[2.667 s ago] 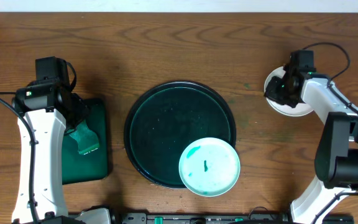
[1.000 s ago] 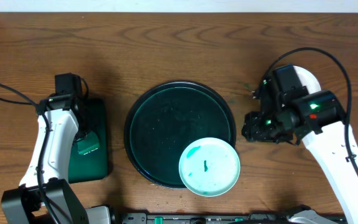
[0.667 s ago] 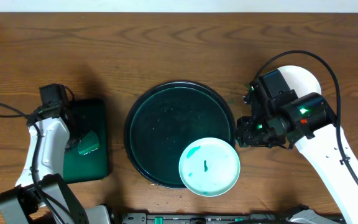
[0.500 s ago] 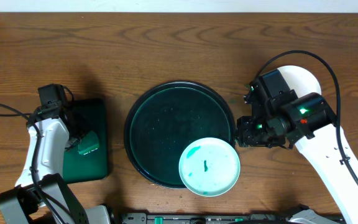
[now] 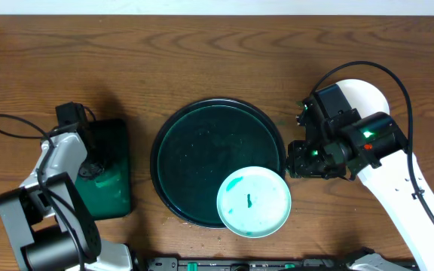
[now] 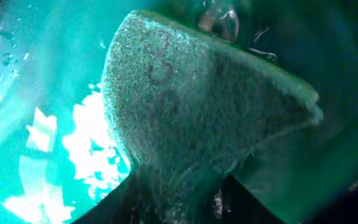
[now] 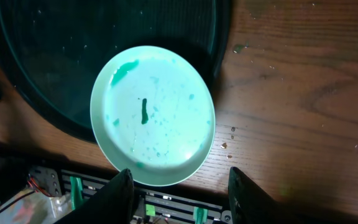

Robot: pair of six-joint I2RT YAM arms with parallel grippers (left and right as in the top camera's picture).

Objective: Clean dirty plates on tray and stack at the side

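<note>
The large round dark tray (image 5: 202,150) sits at the table's centre. One white plate (image 5: 253,202) with teal streaks lies on its front right rim, overhanging the edge; it also shows in the right wrist view (image 7: 153,115). My right gripper (image 5: 296,162) hovers open and empty just right of the tray, its fingers (image 7: 180,196) by the plate's back right edge. A white plate (image 5: 369,94) lies at the far right, partly hidden by my right arm. My left gripper (image 5: 89,167) is closing on a green cloth (image 6: 197,112) over the small rectangular tray.
The rectangular green tray (image 5: 115,143) lies left of the round tray, wet and glossy in the left wrist view (image 6: 36,93). The round tray's dark floor (image 7: 73,56) fills the right wrist view's upper left. A black rail (image 5: 239,265) runs along the front edge.
My right arm has left the side plate and come to the round tray's right edge, then held still. My left arm has shifted over the rectangular tray with the cloth.
</note>
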